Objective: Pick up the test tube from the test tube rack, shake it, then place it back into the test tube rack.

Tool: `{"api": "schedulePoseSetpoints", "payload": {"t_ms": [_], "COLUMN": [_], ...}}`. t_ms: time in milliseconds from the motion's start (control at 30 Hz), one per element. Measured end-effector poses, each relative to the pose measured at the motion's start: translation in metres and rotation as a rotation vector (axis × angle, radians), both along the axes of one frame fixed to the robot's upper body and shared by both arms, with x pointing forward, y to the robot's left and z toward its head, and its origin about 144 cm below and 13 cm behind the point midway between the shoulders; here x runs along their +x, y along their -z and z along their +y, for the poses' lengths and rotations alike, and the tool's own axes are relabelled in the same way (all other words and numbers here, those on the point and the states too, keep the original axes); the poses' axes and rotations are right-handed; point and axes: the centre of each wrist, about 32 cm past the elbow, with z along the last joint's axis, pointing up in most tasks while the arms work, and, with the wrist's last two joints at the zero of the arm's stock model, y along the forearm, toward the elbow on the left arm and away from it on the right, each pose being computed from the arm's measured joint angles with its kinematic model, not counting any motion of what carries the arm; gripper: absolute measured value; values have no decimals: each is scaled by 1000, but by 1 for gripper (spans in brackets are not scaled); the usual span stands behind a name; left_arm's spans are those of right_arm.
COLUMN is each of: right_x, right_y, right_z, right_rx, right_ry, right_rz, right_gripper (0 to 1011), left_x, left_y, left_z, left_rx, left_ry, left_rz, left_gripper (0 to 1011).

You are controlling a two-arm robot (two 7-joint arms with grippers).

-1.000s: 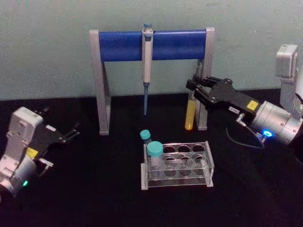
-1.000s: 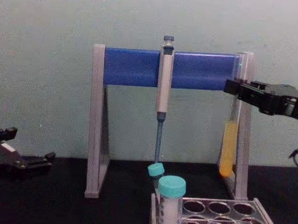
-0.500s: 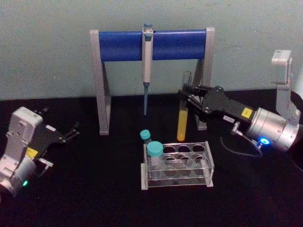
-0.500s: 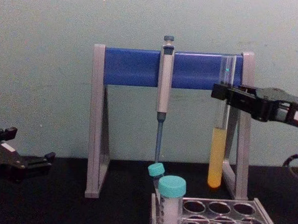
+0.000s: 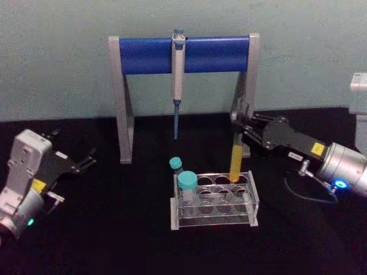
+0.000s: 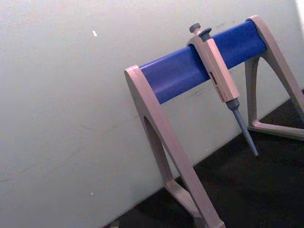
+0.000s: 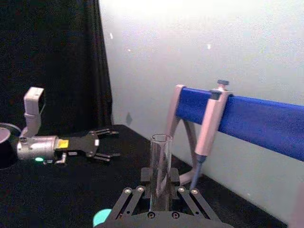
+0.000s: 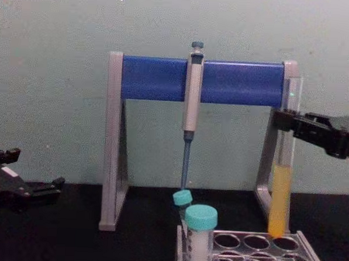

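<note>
Two steps left, I judge: finishing the shaking, then lowering the test tube (image 5: 235, 156) into the rack (image 5: 253, 201).
My right gripper (image 5: 237, 118) pinches the upright test tube near its top, its round bottom just over what looks like the far right hole; next comes a move back up, tube still held. My left gripper (image 5: 86, 159) rests at the near left, fingers spread.

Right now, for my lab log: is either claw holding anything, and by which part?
Right claw grips the tall clear glass test tube of yellow-orange liquid by its upper part; left claw holds nothing.
</note>
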Motion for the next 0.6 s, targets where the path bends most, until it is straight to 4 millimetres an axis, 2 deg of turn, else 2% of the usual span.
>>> {"api": "schedulePoseSetpoints", "payload": {"t_ms": [300,600], "right_x": [2,17], "right_y": [-2,-3], "right_z": [-9,-2], "right_rx": [-1,3], "right_ry": [48,40], "right_rz": [-18,-32], "right_gripper": [222,222], "left_x": [0,0], "left_y": [0,0], "left_z": [0,0], "left_rx": [0,0], "left_ry": [0,0], "left_rz": [0,0], "left_gripper": [1001,1001]}}
